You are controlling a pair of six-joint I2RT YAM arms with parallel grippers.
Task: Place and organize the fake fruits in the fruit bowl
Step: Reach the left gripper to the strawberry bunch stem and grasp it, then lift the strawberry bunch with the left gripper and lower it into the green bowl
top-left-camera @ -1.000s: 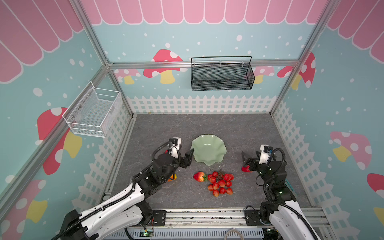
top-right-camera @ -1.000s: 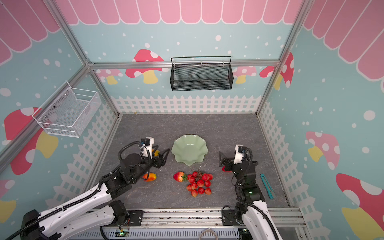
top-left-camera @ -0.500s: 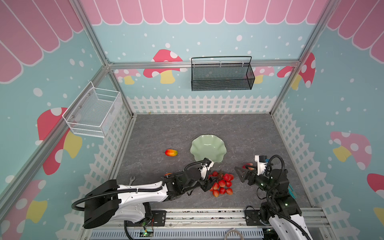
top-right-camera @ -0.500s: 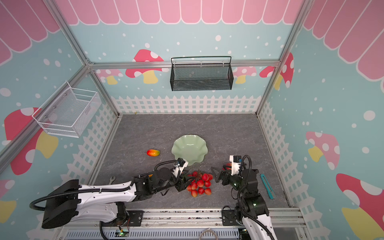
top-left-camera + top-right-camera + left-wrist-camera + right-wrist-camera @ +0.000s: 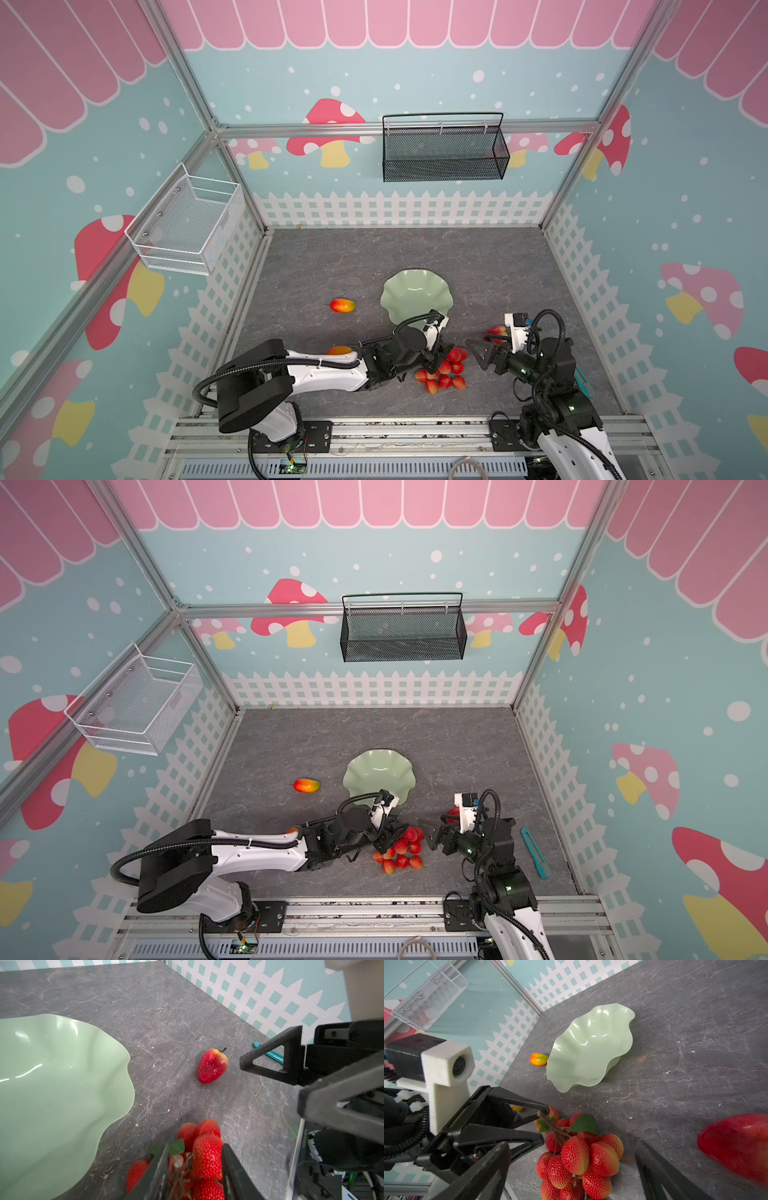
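Overhead pair; both wrists see bowl (image 5: 62, 1095)

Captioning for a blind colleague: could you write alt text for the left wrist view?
The left pincer straddles the stem of a bunch of small red fruits on a grey stone-look table, beside a pale green wavy-rimmed bowl. A glossy red fruit lies beyond, near the open right pincer.

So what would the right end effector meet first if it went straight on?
Most likely the bunch of small red fruits, straight ahead of the right end effector in the right wrist view; the left end effector at its stem sits close beside that line.
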